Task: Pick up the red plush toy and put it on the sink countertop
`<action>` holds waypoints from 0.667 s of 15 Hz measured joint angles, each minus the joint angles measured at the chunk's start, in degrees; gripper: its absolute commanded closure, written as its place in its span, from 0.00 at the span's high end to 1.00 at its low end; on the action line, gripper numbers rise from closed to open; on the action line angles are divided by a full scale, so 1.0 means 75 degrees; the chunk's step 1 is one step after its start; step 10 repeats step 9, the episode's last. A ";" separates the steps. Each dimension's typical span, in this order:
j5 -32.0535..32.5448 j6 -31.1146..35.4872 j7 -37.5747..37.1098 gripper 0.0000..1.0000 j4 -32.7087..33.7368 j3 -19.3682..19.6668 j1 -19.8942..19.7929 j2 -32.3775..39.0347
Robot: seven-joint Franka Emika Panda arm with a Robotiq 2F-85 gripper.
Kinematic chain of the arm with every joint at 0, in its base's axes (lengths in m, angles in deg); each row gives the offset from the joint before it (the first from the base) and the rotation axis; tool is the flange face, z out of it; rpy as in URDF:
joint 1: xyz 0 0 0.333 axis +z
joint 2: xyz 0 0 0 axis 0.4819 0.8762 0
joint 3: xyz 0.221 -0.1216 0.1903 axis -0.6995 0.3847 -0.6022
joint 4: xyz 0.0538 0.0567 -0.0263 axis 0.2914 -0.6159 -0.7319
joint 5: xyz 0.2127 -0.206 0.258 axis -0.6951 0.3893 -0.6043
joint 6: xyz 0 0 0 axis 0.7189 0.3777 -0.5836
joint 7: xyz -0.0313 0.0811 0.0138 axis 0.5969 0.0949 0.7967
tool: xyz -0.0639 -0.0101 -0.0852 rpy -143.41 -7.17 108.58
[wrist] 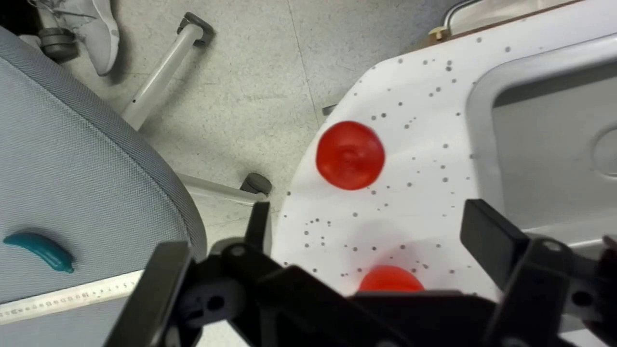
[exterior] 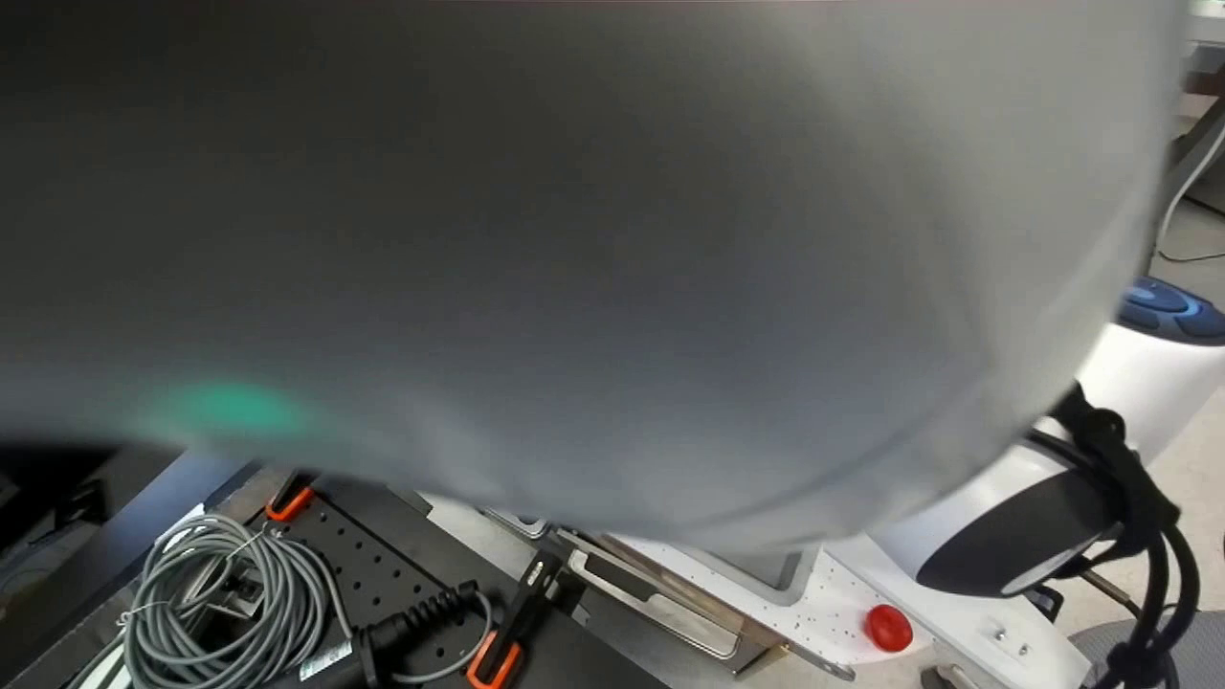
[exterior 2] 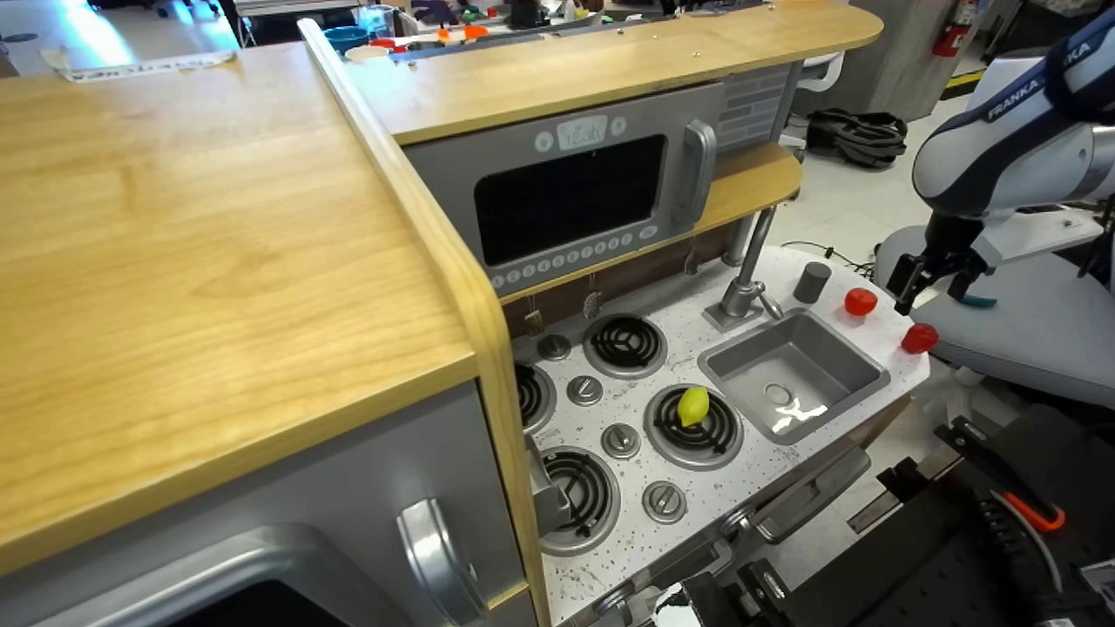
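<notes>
Can't make out the red plush toy, only two round red things near the rounded edge of the countertop; jaws parted, empty (plush: likely light, squashy, pinch its middle)

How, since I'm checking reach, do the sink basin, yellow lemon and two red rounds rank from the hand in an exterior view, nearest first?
1. Red rounds: on the countertop end; too close to call between them.
2. Sink basin: further in.
3. Yellow lemon: beyond it, on a burner.
</notes>
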 measured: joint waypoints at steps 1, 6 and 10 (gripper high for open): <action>0.0000 0.0063 0.0131 1.00 -0.0350 -0.0101 0.0001 -0.0294; 0.0003 0.0089 0.0856 1.00 -0.2155 -0.0365 0.0003 -0.1791; 0.0169 0.0074 0.1126 1.00 -0.3109 -0.0347 0.0004 -0.2528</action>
